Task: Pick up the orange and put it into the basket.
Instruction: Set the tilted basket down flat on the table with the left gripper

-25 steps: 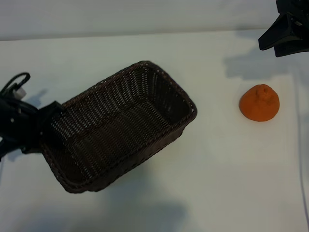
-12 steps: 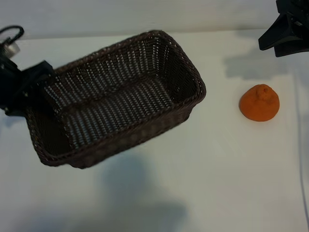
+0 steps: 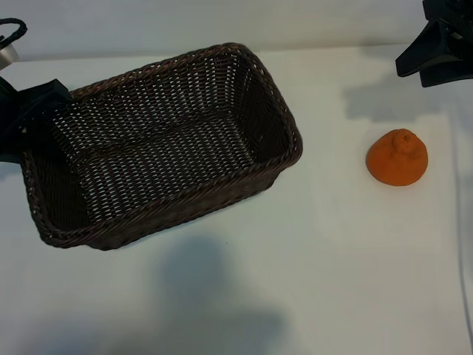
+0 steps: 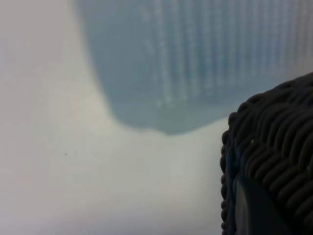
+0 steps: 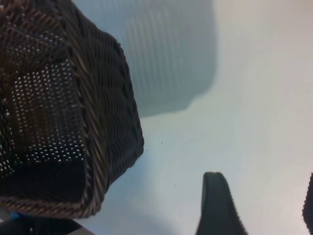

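At the basket's [image 3: 159, 140] left end, its rim was gripped by the left fingers [image 3: 33, 111]; the orange [image 3: 397, 157] lay apart, near the open right fingers [image 3: 436, 55].

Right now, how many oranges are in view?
1. The small bumpy matte orange fruit sits on the white table, to the right of the dark brown woven wicker basket and apart from it. None visible inside the basket.

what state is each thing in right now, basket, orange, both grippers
basket: empty, lifted off the table by its left end, shadow beneath
orange: on the table, right of the basket, untouched
left gripper: shut on the basket's rim
right gripper: open, empty, above the orange
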Robot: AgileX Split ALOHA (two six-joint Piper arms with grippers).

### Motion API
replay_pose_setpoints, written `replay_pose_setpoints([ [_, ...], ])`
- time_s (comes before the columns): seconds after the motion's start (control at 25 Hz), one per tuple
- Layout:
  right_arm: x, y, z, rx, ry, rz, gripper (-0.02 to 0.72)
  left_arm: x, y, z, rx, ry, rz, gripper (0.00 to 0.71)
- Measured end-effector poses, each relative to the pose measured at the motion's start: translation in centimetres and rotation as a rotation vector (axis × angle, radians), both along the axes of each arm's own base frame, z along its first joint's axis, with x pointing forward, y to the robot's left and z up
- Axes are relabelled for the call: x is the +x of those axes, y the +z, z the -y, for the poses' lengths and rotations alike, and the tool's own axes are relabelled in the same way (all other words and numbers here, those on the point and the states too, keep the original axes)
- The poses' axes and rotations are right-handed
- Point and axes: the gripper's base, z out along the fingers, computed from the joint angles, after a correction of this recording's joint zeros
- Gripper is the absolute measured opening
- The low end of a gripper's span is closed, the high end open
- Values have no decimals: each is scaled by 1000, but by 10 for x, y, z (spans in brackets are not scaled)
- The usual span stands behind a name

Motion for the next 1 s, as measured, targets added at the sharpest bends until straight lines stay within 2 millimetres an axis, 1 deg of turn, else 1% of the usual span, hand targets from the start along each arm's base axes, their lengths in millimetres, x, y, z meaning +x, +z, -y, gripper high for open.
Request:
replay_pose_setpoints([
  [0.2,0,0,0,0,0,0,422,1,1,0,1,-48,23,187],
  [0.32,0,0,0,0,0,0,422,5,8,-1,5,-67,57,187],
  [0.52,0,0,0,0,0,0,422,20,25,-2,16,-74,135,187],
  [0.64,0,0,0,0,0,0,422,30,28,-3,18,-74,151,187],
  [0.8,0,0,0,0,0,0,422,42,20,-4,15,-73,137,187],
  [1.0,0,0,0,0,0,0,422,53,-4,-3,4,-78,72,187],
])
